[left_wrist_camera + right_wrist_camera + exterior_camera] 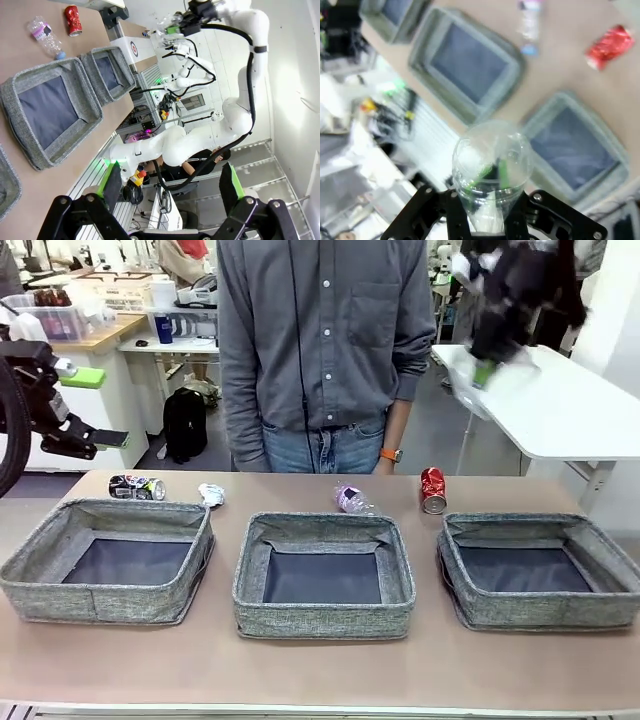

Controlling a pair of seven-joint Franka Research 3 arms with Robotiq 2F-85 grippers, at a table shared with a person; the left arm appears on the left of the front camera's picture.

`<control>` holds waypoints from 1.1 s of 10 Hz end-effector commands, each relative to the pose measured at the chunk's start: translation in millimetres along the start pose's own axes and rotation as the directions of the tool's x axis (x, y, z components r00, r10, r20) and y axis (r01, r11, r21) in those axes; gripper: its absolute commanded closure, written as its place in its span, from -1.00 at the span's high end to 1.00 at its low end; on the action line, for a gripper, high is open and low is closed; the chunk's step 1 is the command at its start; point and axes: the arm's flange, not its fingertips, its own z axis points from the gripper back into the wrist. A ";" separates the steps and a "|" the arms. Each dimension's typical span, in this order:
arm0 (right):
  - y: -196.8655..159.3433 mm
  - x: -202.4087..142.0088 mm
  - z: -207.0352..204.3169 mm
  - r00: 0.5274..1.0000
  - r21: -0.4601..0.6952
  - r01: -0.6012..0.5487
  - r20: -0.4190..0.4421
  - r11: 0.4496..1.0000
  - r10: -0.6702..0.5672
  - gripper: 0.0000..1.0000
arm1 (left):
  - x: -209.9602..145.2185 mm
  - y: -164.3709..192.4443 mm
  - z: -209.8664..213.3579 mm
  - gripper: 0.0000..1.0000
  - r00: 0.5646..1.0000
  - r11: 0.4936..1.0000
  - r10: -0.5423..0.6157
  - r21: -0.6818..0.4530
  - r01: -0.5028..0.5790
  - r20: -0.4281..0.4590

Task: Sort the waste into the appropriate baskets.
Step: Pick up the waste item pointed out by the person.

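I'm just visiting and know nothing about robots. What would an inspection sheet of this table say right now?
Surface: tan table, no spills seen.
Job's things: three grey baskets, all empty; dark can, paper wad, pink-labelled bottle and red can sit behind them.
Clutter: nothing seen.
Grippers: left gripper open, empty; right gripper raised, shut on clear cup.
Cables: black cable along the right arm.
Surroundings: person stands at far side; white table beyond.
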 end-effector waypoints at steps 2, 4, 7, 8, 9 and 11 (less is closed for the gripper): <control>75.8 44.5 28.2 0.970 -0.094 0.204 -0.111 0.974 -0.214 -0.91 | 0.5 -2.0 -1.4 1.00 1.000 1.000 -0.020 -0.019 0.020 0.010; 154.1 61.8 41.2 0.962 -0.235 0.188 -0.150 0.954 -0.226 -0.91 | 0.5 -2.0 -1.4 1.00 1.000 1.000 -0.020 -0.019 0.020 0.010; 225.2 76.6 32.2 0.980 -0.322 0.138 -0.090 0.937 -0.176 -0.91 | 0.5 -2.0 -1.4 1.00 1.000 1.000 -0.020 -0.019 0.020 0.010; 239.4 85.1 26.7 0.985 -0.359 0.156 -0.019 0.920 -0.174 -0.91 | 0.5 -2.0 -1.4 1.00 1.000 1.000 -0.020 -0.019 0.020 0.010; 256.2 88.2 24.0 0.990 -0.377 0.121 -0.025 0.918 -0.141 -0.91 | 0.5 -2.0 -1.4 1.00 1.000 1.000 -0.020 -0.019 0.020 0.010; 277.8 88.3 19.2 0.996 -0.383 0.071 -0.014 0.921 -0.083 -0.91 | 0.5 -2.0 -1.4 1.00 1.000 1.000 -0.020 -0.019 0.020 0.010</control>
